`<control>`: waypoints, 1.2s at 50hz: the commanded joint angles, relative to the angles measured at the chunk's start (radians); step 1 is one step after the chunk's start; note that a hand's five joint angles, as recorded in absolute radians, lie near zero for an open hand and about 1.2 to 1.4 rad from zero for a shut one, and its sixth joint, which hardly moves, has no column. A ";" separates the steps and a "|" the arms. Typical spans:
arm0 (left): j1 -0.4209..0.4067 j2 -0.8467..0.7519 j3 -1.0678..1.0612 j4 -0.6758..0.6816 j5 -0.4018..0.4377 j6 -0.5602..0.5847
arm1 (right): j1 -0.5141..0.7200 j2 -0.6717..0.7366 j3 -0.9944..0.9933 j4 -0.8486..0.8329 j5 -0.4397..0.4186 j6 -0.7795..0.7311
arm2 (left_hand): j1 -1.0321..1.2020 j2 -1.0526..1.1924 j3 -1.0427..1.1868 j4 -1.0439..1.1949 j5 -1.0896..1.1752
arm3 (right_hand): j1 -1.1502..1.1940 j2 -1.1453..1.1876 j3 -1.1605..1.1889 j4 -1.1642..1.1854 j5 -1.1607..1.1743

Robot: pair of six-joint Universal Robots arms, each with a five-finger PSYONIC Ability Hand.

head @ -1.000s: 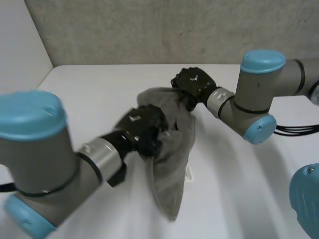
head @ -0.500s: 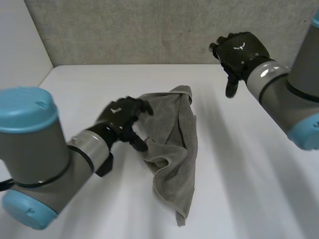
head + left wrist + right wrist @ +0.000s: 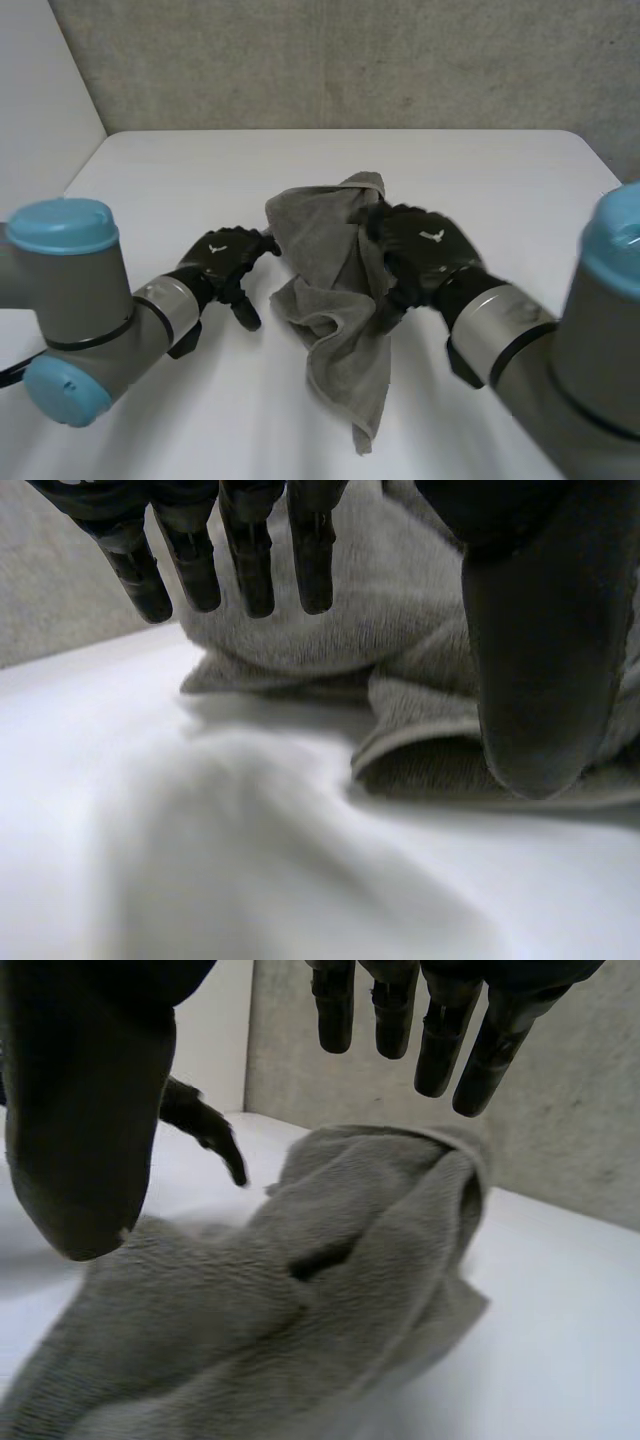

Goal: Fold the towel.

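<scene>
A grey towel (image 3: 335, 285) lies crumpled in a long heap on the middle of the white table (image 3: 500, 180). My left hand (image 3: 225, 262) rests just beside the towel's left edge, open, touching no cloth. In the left wrist view its fingers (image 3: 250, 570) are straight, with the towel (image 3: 400, 710) beyond the fingertips. My right hand (image 3: 420, 250) is over the towel's right edge, open. In the right wrist view its fingers (image 3: 400, 1010) and thumb are spread above the towel (image 3: 330, 1290), holding nothing. The left hand (image 3: 205, 1120) shows past the cloth there.
A grey wall (image 3: 350, 60) stands behind the table's far edge. Bare tabletop lies on both sides of the towel and towards the back. My two arms come in from the near left and near right.
The left hand let go of the towel and drew back to its left side. The right hand swung out to the far right, then came back over the towel's right edge. The towel settled in a heap.
</scene>
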 commanded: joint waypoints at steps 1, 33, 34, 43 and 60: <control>-0.001 -0.087 0.046 0.021 -0.002 -0.002 | 0.077 0.097 -0.046 -0.025 0.039 0.147 | -0.046 -0.005 -0.042 -0.056 0.023 | -0.052 -0.073 -0.050 -0.078 -0.058; -0.078 -0.205 0.136 0.098 -0.005 -0.085 | 0.138 0.319 -0.142 -0.094 0.199 0.069 | 0.724 0.765 -0.042 -0.056 0.794 | 0.753 0.733 -0.050 -0.078 0.748; -0.078 -0.205 0.136 0.098 -0.005 -0.085 | 0.132 0.316 -0.136 -0.095 0.194 0.066 | 0.726 0.767 -0.042 -0.056 0.796 | 0.922 0.902 -0.050 -0.078 0.917; -0.087 -0.143 0.124 0.081 -0.003 -0.148 | 0.052 0.173 -0.076 -0.094 0.062 -0.002 | 1.019 1.060 -0.042 -0.056 1.089 | 1.169 1.149 -0.050 -0.078 1.164; -0.033 0.048 0.334 -0.002 0.011 -0.113 | -0.164 0.265 -0.483 0.178 -0.364 -0.474 | 1.019 1.060 -0.042 -0.056 1.089 | 1.169 1.149 -0.050 -0.078 1.164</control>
